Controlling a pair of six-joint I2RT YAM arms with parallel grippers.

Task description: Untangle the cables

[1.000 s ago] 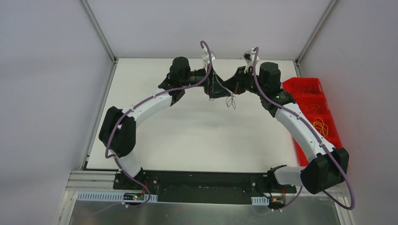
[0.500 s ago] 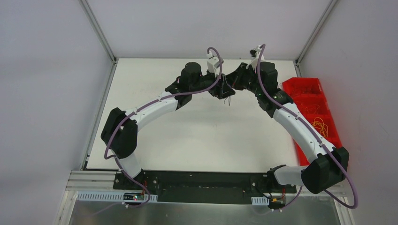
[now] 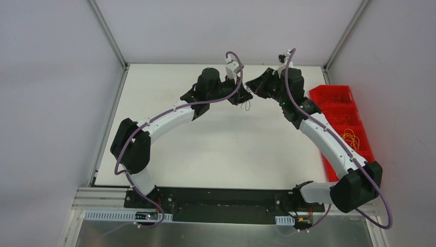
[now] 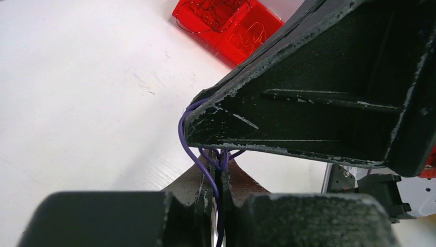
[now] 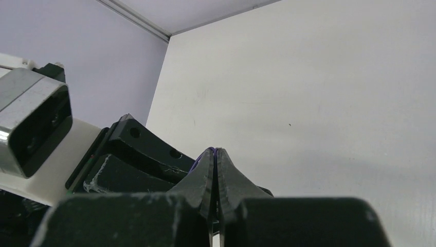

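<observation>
1. top view: left gripper (image 3: 242, 95) and right gripper (image 3: 251, 86) meet tip to tip over the table (image 3: 216, 149); a thin dark loop of the purple cable (image 3: 248, 105) hangs just beneath them; the red bin (image 3: 337, 100), with yellow cables (image 3: 351, 138) in it, lies well off on the right gripper's outer side
2. left wrist view: left gripper (image 4: 220, 165) is pressed together on the purple cable (image 4: 182, 138), which loops up to the tip of the right gripper (image 4: 205, 121) just ahead
3. right wrist view: right gripper (image 5: 215, 153) is pinched tight, a sliver of purple cable (image 5: 209, 151) at its tips; left gripper (image 5: 154, 157) is just beside, on its left
</observation>
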